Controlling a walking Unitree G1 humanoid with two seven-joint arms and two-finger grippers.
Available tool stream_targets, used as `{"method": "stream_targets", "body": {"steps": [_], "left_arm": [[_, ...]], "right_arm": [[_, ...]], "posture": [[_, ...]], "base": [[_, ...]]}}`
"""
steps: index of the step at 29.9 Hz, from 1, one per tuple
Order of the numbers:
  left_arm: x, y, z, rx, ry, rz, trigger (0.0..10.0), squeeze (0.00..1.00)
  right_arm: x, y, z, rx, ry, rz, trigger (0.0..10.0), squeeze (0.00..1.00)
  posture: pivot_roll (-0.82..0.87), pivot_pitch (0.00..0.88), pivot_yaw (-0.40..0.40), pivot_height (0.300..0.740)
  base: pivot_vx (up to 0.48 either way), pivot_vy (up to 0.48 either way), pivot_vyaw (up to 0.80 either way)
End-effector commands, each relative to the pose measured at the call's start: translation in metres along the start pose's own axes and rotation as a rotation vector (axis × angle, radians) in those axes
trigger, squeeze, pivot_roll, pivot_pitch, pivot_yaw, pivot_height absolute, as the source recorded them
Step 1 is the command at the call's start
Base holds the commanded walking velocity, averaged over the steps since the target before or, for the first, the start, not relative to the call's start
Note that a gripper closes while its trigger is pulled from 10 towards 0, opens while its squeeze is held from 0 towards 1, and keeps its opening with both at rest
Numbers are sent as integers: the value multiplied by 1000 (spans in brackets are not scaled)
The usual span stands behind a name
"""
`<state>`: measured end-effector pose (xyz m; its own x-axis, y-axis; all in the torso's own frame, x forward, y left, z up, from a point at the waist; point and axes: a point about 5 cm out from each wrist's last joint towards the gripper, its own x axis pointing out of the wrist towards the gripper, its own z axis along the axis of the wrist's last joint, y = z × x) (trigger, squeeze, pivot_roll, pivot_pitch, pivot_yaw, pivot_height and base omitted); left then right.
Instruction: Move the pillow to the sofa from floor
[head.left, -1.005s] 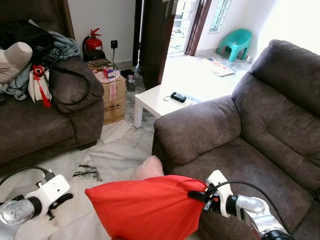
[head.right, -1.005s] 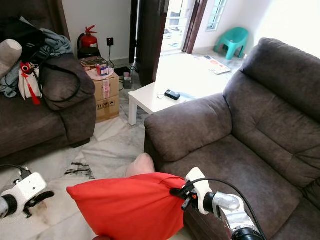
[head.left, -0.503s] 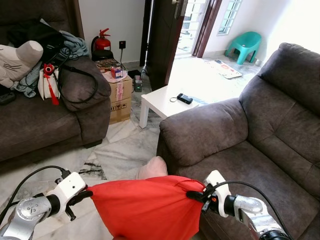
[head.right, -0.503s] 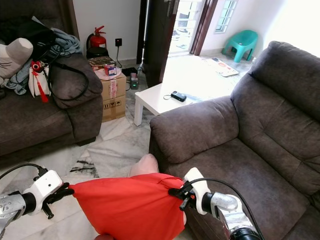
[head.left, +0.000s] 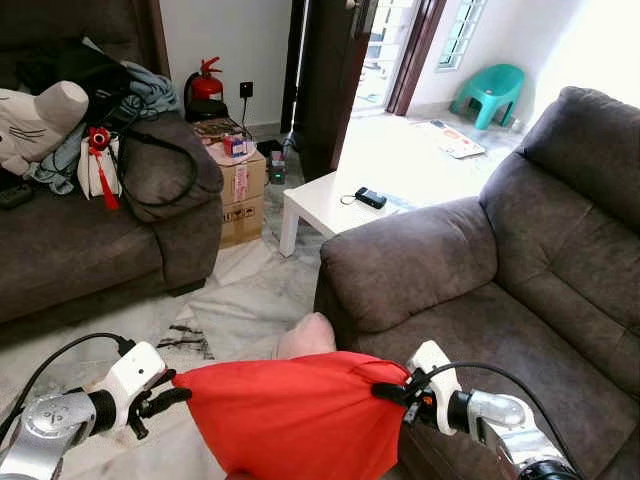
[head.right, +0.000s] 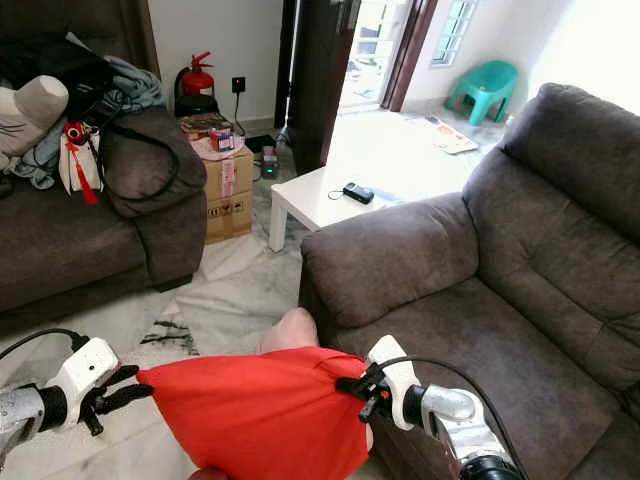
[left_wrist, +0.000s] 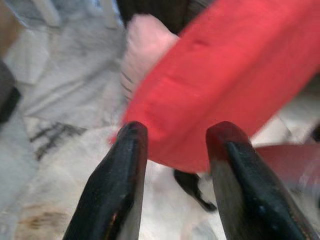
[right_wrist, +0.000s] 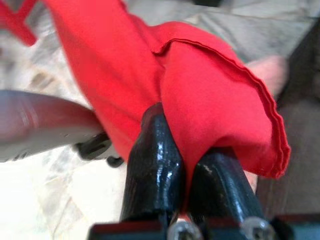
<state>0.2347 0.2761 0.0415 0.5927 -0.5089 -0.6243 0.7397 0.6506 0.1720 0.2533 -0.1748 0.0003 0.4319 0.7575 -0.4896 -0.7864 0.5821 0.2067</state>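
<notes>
A red pillow (head.left: 300, 415) hangs in the air low in front of me, beside the grey sofa's armrest (head.left: 400, 262). My right gripper (head.left: 388, 392) is shut on the pillow's right corner; the right wrist view has both fingers (right_wrist: 157, 155) pinching the red cloth (right_wrist: 200, 95). My left gripper (head.left: 168, 397) stands open just off the pillow's left corner, with the red edge (left_wrist: 200, 100) ahead of the gap between its fingers (left_wrist: 122, 165). A pale pink object (head.left: 305, 335) lies on the floor behind the pillow.
The grey sofa's seat (head.left: 500, 330) lies to the right. A second dark sofa (head.left: 90, 240) piled with bags and clothes stands at the left. Behind are a cardboard box (head.left: 238, 185), a white low table (head.left: 340, 205), a fire extinguisher (head.left: 205, 85) and marble floor (head.left: 240, 300).
My left gripper has moved in toward the pillow's left corner and sits at about the same height. The right gripper keeps its hold; the pillow has barely moved.
</notes>
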Motion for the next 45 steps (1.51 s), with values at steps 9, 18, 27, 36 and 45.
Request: {"method": "stream_targets", "body": {"steps": [9, 18, 27, 36, 45], "left_arm": [[-2, -18, -7, -27, 54, -160, 10000, 1000], [-18, -13, -5, -33, 133, -208, 10000, 0], [-27, 22, -24, 171, 280, 167, 10000, 0], [-36, 47, -26, 35, 191, 720, 10000, 0], [-27, 50, -18, -591, -240, 1019, 10000, 0]], "right_arm": [[-10, 0, -1, -81, 78, 100, 10000, 0], [-12, 3, -6, -77, 110, 125, 10000, 0], [-11, 3, -6, -75, 110, 126, 10000, 0], [-11, 2, -5, -76, 105, 110, 10000, 0], [-7, 3, -1, -83, 81, 106, 10000, 0]], "posture": [[259, 0, -159, 740], [255, 0, -161, 740], [254, 0, -159, 740], [254, 0, -168, 740], [252, 0, -173, 740]], "base": [[0, 0, 0], [0, 0, 0], [0, 0, 0], [0, 0, 0], [0, 0, 0]]}}
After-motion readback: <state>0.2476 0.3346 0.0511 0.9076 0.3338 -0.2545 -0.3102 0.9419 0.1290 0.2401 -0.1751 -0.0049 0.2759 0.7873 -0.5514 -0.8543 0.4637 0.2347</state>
